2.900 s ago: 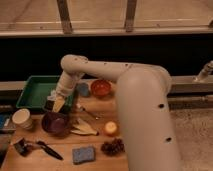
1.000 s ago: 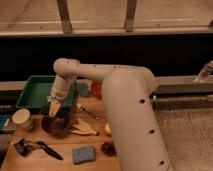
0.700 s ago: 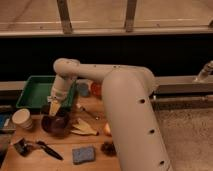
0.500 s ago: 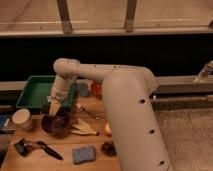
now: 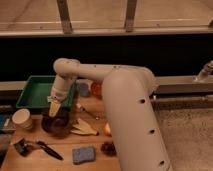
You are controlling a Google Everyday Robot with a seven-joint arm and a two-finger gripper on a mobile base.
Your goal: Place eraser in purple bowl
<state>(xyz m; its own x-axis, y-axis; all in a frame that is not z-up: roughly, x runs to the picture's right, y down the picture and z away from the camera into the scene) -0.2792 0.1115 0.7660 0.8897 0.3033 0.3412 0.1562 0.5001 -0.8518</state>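
Robot arm [image 5: 120, 95] fills the middle of the view, reaching left and bending down over the purple bowl [image 5: 55, 122]; since a few seconds ago it has swung lower and leftward, and in the last second it holds steady. Gripper [image 5: 54, 108] hangs just above the bowl's rim. Eraser is not visible, and I cannot tell how the jaws stand, so release is unconfirmed.

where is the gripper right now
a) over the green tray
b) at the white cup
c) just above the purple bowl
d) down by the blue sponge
c: the gripper hangs directly over the purple bowl, with the green tray behind it and the blue sponge nearer the front edge.
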